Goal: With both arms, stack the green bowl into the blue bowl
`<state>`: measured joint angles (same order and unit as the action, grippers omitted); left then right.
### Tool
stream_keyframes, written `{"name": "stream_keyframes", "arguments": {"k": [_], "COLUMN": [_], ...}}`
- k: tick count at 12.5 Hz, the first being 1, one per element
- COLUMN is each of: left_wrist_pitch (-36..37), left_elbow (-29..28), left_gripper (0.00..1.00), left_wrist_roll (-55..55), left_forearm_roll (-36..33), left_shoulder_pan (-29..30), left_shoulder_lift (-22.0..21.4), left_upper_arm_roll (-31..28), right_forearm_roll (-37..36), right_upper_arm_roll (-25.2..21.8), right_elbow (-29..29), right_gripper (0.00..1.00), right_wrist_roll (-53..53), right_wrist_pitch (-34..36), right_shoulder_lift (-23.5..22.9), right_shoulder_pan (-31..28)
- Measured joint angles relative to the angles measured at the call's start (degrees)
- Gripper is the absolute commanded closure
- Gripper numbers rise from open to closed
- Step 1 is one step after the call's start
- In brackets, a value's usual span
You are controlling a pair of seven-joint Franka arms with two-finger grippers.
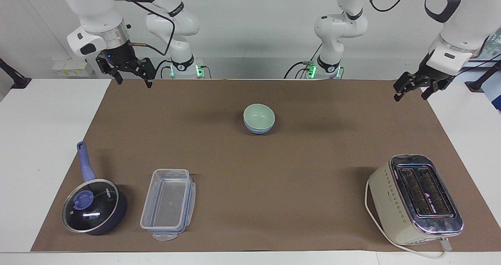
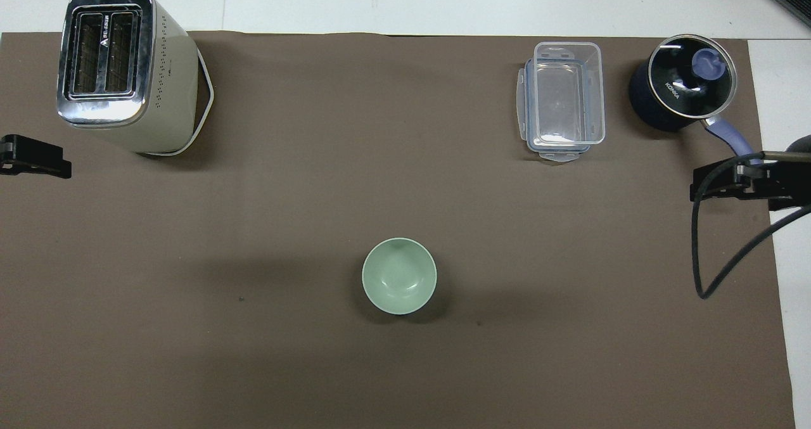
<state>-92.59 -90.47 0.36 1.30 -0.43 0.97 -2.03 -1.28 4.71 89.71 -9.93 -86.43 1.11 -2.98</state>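
The green bowl [image 1: 258,117] sits nested in the blue bowl [image 1: 258,130] mid-worktop, stacking apparently done, so the left claw [image 1: 411,89] and right claw [image 1: 131,76] hang wide and empty over the mat's ends.

Green bowl [image 2: 399,275] sits mid-mat [image 2: 317,194]; claws at the edges.

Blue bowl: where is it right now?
In the facing view the blue bowl sits mid-mat under the green bowl nested in it, nearer the robots than the toaster.

left gripper [image 1: 411,89]: raised, fingers spread | right gripper [image 1: 133,77]: raised, fingers spread
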Motion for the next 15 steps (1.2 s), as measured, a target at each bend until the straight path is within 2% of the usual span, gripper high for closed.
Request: {"name": "stream_keyframes", "arguments": {"k": [15], "left_wrist_pitch": [0.02], "left_elbow": [0.00], "left_gripper": [0.00], "left_wrist_roll": [0.00], "left_forearm_roll": [0.00], "left_shoulder_pan": [0.00], "left_shoulder_lift": [0.00], "left_upper_arm_roll": [0.00], "right_forearm_roll": [0.40], "right_upper_arm_roll": [0.04], "right_elbow": [0.22], "right_gripper": [0.00], "right_wrist_roll": [0.00], "right_wrist_pitch": [-2.04], "right_shoulder_lift": [-0.45], "right_shoulder_pan": [-0.49]}}
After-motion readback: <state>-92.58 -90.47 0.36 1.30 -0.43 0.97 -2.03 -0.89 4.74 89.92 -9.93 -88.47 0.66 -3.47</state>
